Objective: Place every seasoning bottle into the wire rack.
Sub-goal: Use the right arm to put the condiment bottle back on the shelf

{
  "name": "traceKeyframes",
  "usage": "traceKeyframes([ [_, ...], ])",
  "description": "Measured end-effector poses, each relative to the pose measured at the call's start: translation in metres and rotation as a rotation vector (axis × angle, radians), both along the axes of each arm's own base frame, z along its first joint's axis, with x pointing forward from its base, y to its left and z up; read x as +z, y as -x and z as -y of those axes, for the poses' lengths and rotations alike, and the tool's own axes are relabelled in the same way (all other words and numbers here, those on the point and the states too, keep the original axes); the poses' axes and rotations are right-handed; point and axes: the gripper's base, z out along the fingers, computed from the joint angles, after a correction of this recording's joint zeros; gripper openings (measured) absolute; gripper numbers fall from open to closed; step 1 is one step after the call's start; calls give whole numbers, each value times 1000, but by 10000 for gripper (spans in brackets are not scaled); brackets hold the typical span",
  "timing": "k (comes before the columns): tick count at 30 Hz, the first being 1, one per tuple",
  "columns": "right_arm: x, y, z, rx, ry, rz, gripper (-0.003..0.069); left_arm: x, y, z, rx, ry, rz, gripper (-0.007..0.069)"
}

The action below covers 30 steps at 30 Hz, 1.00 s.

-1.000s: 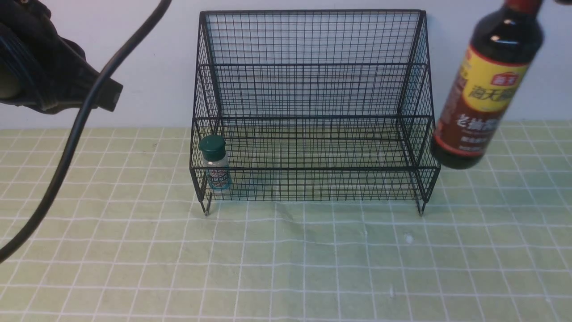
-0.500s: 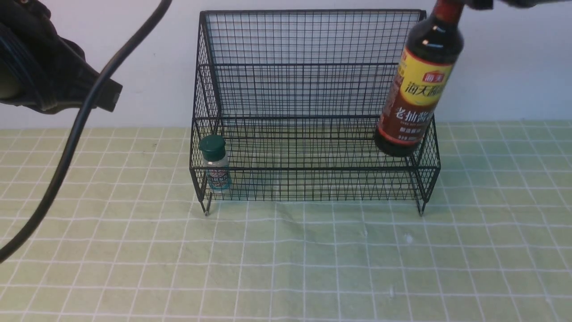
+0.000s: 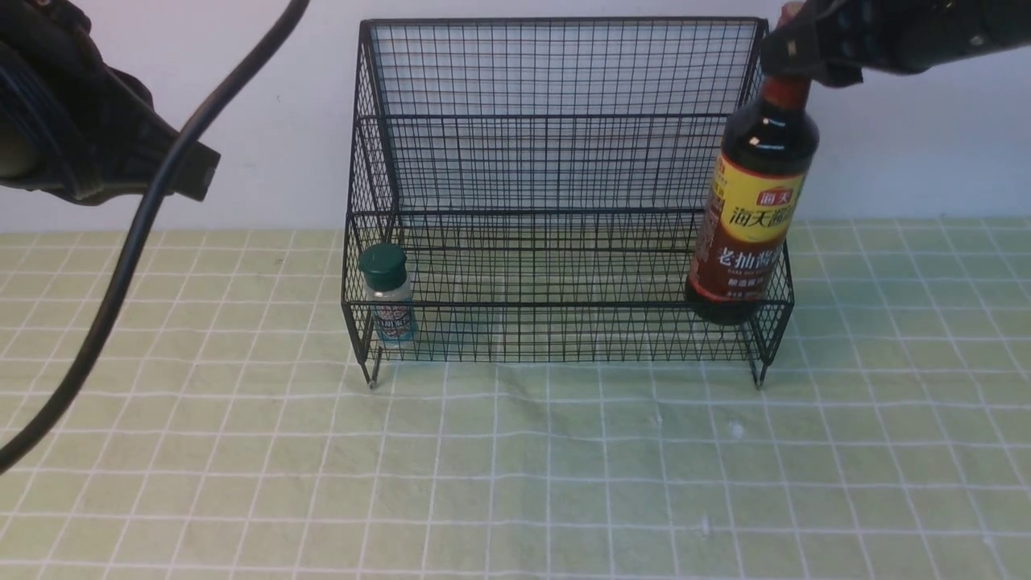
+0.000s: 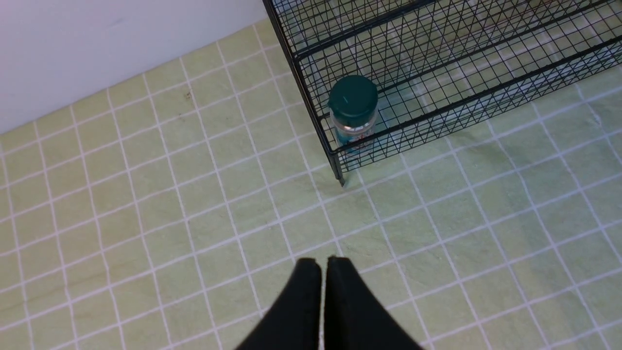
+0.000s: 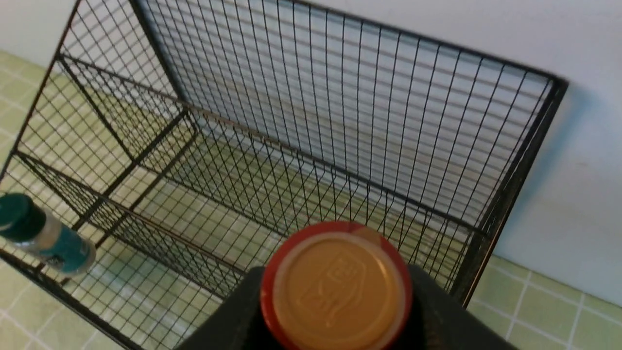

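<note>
The left gripper [image 4: 323,263], raised well left of the rack, has its jaws pressed together on nothing. The wire rack [image 3: 564,161] holds the small shaker [image 3: 387,294] upright at the left end of its lower front tier. The soy-sauce bottle [image 3: 749,217] is slightly tilted at that tier's right end, with the right gripper [image 3: 793,48] clamped on its cap. Whether its base rests on the mesh is unclear, and the frame cuts off both arms.
</note>
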Motion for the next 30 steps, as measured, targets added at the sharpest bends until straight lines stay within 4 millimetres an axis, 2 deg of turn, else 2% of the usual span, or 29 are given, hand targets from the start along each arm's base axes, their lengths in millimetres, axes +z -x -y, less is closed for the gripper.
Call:
traceKeyframes([
  [10,-22,-11,-2,12,35,-79,293,-2,2,-1,2,-9,-29,-6],
  [16,-22,-12,-3,13,24,-88,328,-2,2,-1,2,-10,-30,-6],
  [21,-3,-4,-1,0,5,-18,430,-3,3,-1,4,-15,-47,-6],
  [24,8,3,1,-6,14,23,456,-3,3,-1,4,-16,-48,-6],
  [26,21,12,4,-13,26,61,468,-3,4,-1,4,-17,-52,-6],
  [30,57,45,15,-54,48,166,467,-2,5,-2,4,-16,-51,-6],
])
